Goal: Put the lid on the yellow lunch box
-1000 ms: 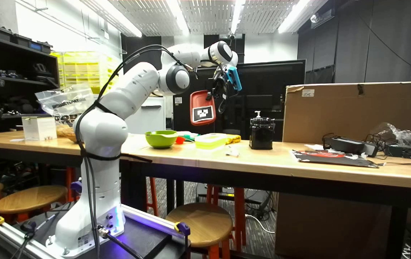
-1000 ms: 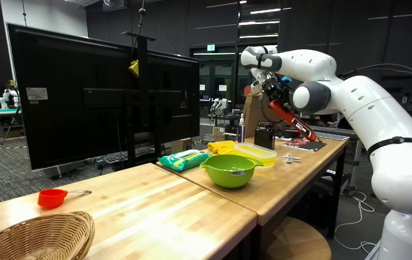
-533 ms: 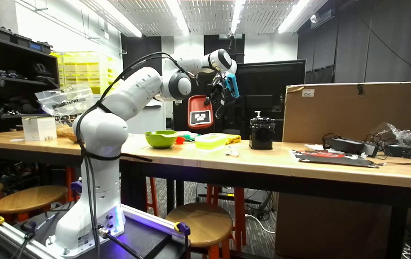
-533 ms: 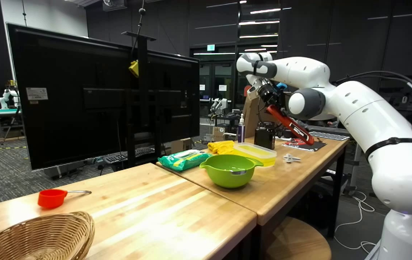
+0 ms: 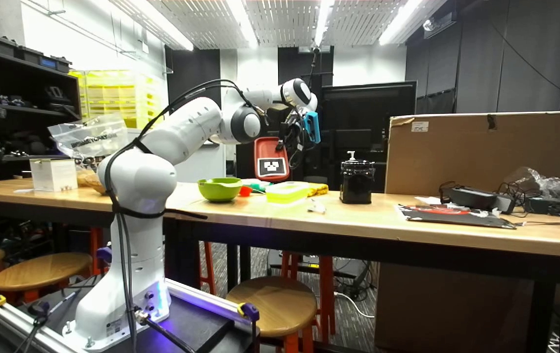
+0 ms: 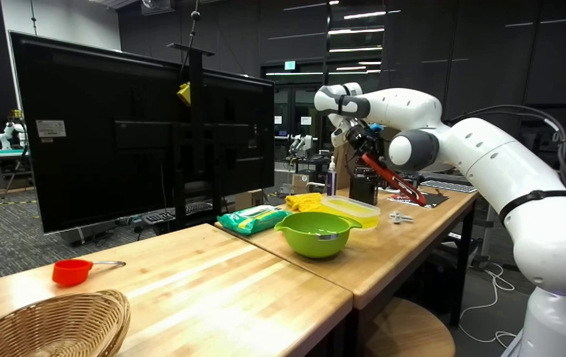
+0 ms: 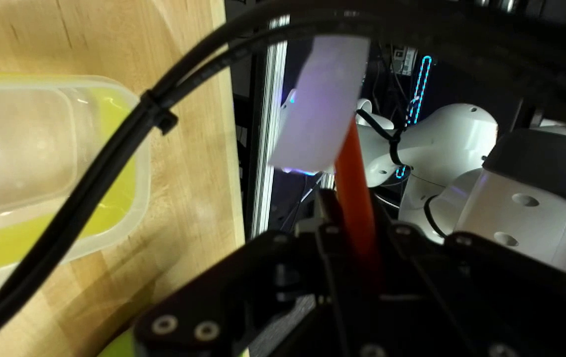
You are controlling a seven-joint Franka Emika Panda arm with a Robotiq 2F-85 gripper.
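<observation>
The gripper [image 7: 355, 213] clamps 1 edge of the red lid [image 5: 271, 159] between its 2 jaws, the piece hanging tilted below them in both exterior views. On the wooden table [image 6: 362, 253], the yellow lunch box [image 6: 357, 212] stands open-topped near a green bowl [image 6: 316, 237], lower than the gripper and apart from the lid.

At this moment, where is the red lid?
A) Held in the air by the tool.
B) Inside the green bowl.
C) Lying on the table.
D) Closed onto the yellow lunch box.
A: in both exterior views, the tool grips the red lid near its upper end.
</observation>
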